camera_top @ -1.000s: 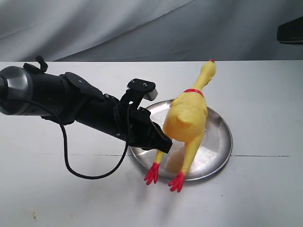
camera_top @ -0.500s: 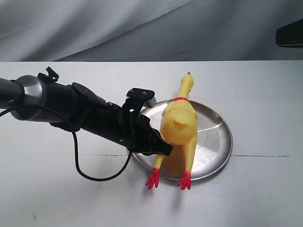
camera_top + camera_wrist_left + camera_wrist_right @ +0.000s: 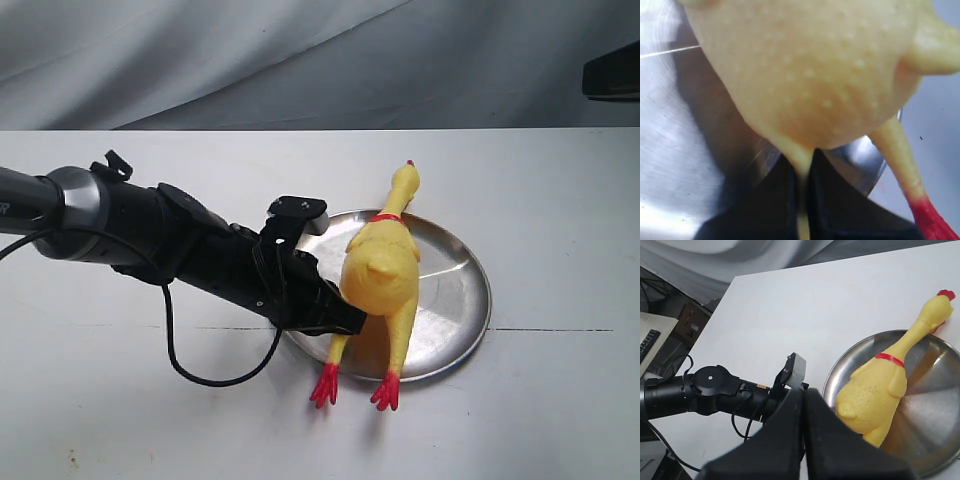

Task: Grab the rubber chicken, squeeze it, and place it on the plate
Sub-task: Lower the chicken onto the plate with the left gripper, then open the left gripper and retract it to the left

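Observation:
The yellow rubber chicken (image 3: 382,275) lies over the steel plate (image 3: 460,290), head with red comb toward the far rim, red feet past the near rim on the table. My left gripper (image 3: 352,318) is shut on the top of one of the chicken's legs, just below its body. In the left wrist view one leg of the chicken (image 3: 805,75) is pinched between the black fingers (image 3: 827,200) of the left gripper (image 3: 802,172), above the plate (image 3: 670,150). The right wrist view shows the chicken (image 3: 880,390) on the plate (image 3: 935,420). My right gripper (image 3: 804,405) is shut and empty, well above the scene.
The left arm (image 3: 150,235) stretches in from the left with a black cable (image 3: 205,375) looping onto the white table (image 3: 560,200). A grey cloth backdrop (image 3: 300,60) hangs behind. A dark object (image 3: 612,70) sits at the far right corner.
The left gripper has lowered the chicken onto the plate; its head dropped toward the far rim and its feet shifted a little toward the near table edge.

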